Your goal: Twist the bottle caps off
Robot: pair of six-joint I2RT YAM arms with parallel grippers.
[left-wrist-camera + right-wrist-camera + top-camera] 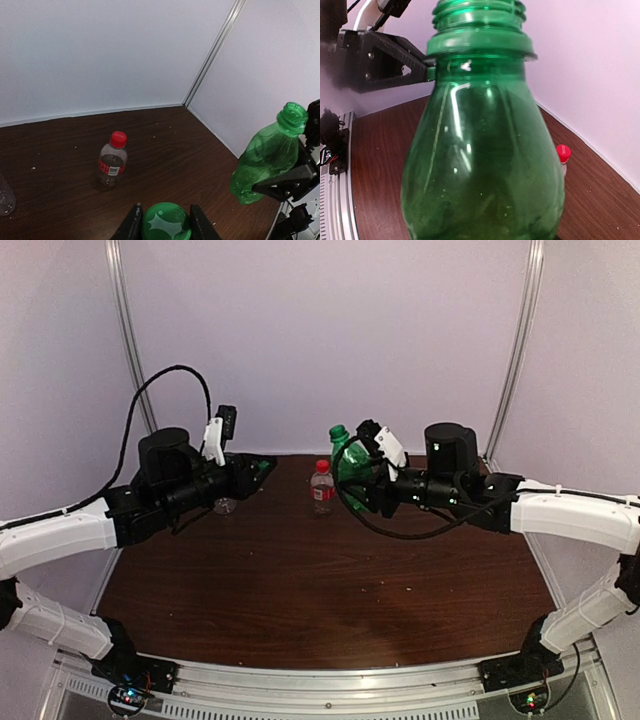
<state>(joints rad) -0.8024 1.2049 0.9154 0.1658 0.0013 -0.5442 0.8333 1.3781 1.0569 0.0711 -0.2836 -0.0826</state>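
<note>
My left gripper [166, 225] is shut on the green cap [166, 222], held off the bottle above the table at the back left [262, 467]. The green bottle [348, 465] is lifted and tilted, and its threaded neck [292, 117] is bare. My right gripper [362, 478] is shut on the bottle's body. In the right wrist view the green bottle [480, 150] fills the picture and hides the fingers. Between the two grippers stands the short clear bottle [112, 165] with a red label, upright, its red cap [118, 139] on.
A clear bottle [225, 505] stands under my left arm, mostly hidden; only its edge [5, 197] shows in the left wrist view. White walls close off the back and both sides of the brown table [320, 590]. A metal rail [330, 685] runs along the near edge.
</note>
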